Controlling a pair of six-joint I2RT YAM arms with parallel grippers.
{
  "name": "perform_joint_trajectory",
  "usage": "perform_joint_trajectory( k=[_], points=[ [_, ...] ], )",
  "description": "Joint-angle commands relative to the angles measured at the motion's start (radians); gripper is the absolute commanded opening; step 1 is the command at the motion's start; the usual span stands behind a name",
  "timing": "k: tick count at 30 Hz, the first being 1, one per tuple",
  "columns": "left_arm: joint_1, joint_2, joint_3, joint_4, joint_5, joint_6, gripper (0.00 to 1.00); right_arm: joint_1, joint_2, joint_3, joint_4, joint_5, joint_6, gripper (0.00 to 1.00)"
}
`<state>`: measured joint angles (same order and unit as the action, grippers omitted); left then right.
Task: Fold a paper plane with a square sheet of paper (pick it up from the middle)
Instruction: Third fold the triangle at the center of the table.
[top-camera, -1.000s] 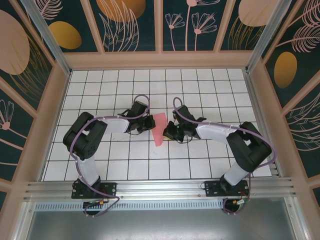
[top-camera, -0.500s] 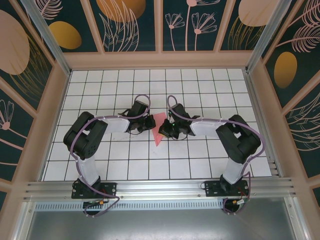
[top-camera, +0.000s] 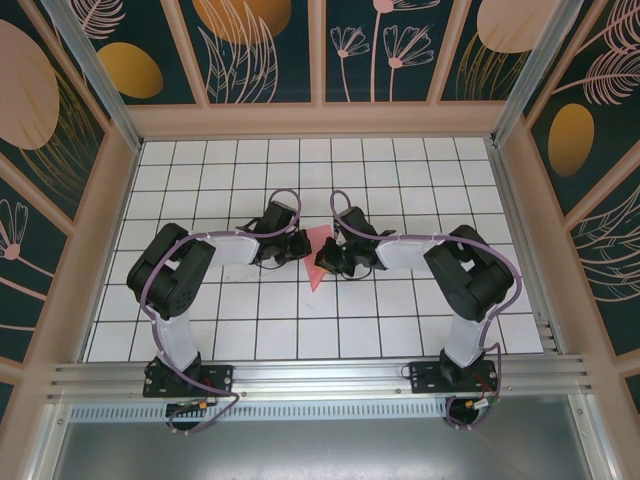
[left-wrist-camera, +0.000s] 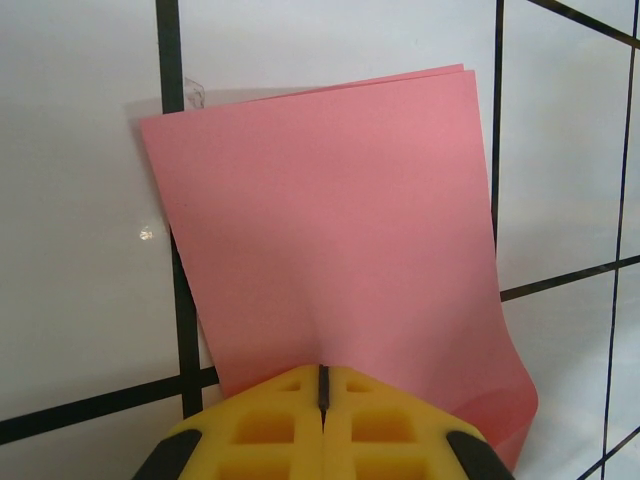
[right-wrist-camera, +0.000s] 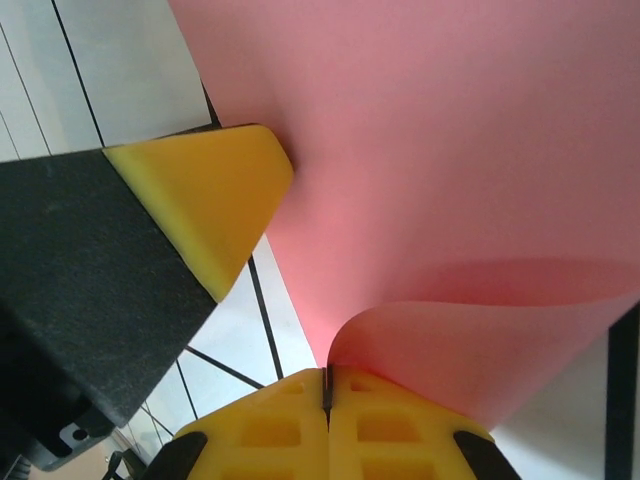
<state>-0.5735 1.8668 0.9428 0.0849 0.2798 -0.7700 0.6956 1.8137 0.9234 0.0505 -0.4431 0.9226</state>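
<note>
You'll see the pink-red square sheet of paper (left-wrist-camera: 330, 230), folded double, spread flat ahead of the left pincer (left-wrist-camera: 323, 385), which pinches its near edge; the right pincer (right-wrist-camera: 327, 385) pinches a curled-up edge.

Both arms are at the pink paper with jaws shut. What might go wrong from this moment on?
1. The left gripper and right gripper both pinch the thin pink-red folded paper sheet from opposite sides; pulling apart may tear it.
2. By the right gripper the sheet curls up off the white gridded table; pressing there could set a stray crease.
3. The grippers sit close together, so a small move could make them collide.
</note>
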Motion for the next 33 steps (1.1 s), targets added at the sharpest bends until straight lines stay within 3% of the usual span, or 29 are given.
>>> perform_joint_trajectory(
  k=[1, 6, 33],
  points=[
    [-0.001, -0.045, 0.012, -0.049, -0.031, 0.018, 0.03, 0.005, 0.021, 0.025, 0.019, 0.004, -0.014, 0.00],
    [0.002, -0.063, 0.020, -0.072, -0.102, 0.024, 0.04, 0.006, 0.032, 0.025, 0.020, 0.001, -0.023, 0.00],
    [0.002, 0.034, 0.024, -0.099, -0.055, 0.033, 0.01, 0.008, 0.079, 0.060, 0.008, -0.025, -0.111, 0.00]
  ],
)
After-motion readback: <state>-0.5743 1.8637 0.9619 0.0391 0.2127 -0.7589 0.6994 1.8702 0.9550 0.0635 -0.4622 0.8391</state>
